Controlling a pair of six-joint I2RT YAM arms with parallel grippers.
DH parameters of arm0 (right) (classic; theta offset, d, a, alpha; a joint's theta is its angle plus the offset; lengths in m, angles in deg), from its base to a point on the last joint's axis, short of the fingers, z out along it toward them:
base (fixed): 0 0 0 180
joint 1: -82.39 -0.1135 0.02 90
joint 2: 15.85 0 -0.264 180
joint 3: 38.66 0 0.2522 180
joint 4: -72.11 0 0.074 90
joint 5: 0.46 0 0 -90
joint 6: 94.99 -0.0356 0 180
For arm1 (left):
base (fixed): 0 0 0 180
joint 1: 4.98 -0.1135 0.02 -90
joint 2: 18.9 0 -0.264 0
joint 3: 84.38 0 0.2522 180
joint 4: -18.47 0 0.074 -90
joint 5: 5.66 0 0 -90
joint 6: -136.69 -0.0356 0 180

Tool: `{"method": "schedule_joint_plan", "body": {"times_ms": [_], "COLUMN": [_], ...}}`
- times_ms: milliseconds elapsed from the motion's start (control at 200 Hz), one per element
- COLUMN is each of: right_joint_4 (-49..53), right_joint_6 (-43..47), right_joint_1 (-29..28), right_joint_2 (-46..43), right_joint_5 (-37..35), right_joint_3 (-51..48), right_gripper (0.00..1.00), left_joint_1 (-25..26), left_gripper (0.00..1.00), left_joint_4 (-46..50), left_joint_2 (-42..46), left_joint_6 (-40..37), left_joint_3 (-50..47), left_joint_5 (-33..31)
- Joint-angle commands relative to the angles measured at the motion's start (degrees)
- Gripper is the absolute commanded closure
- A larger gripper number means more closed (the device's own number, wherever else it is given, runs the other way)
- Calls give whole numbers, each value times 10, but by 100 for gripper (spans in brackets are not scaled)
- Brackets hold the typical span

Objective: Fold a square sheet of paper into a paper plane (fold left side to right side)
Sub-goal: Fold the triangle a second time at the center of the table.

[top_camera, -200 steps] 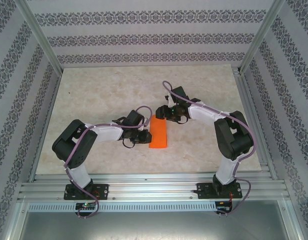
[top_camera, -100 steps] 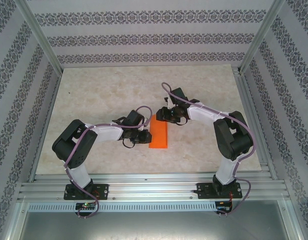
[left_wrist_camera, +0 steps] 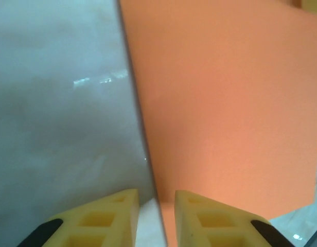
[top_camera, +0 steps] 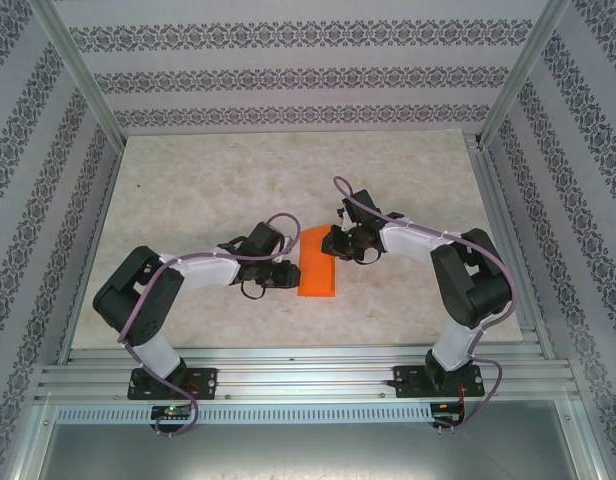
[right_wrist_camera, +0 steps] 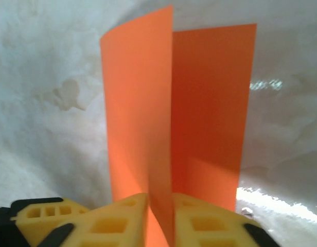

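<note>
- The right end effector [right_wrist_camera: 160,203] was wide apart a moment ago. Now its two yellow fingers are clenched on the square sheet of paper [top_camera: 318,270], pinching the near edge.
- From above, the right arm has also come a bit closer to us, down along the paper's far right corner.
- The left end effector [left_wrist_camera: 156,198] has let go a little. Its fingers stand apart, and the paper's left edge runs through the gap without being squeezed.
- The left arm's elbow has dropped lower and swung out to the left.
- The paper is in the middle of the surface [top_camera: 208,190], between the two arms. It looks like a narrow strip, and one flap stands up beside the other.
- I think this means the right arm now has the job of holding the paper, so the side-to-side fold can be pressed flat. The fold does not look flat yet.
- The surface is pale and looks like marble.
- The walls [top_camera: 288,75] have stripes of little patterns. Shiny metal posts [top_camera: 78,75] stand at the sides, and metal rails [top_camera: 308,380] run along the near edge.
</note>
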Motion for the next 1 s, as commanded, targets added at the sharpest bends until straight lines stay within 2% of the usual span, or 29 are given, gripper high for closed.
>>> {"method": "schedule_joint_plan", "body": {"times_ms": [0,185,330,629,849,994], "right_joint_4": [-51,-15,17,28,32,32], "right_joint_6": [-54,-59,-50,-54,-53,-54], "right_joint_1": [-4,-4,-5,-8,-8,-9], "right_joint_2": [-22,-20,-15,-11,-8,-7], "right_joint_5": [36,39,33,30,31,32], "right_joint_3": [-16,4,20,26,31,32], "right_gripper": [85,87,87,88,89,89], "left_joint_1": [12,55,108,198,236,247], "left_gripper": [65,52,44,33,28,30], "left_joint_4": [5,7,10,53,87,119], "left_joint_2": [62,142,157,72,10,-21], "left_joint_6": [-42,-109,-143,-162,-161,-151], "left_joint_3": [-15,-34,-29,47,106,136], "left_joint_5": [-38,-67,-100,-220,-283,-341]}}
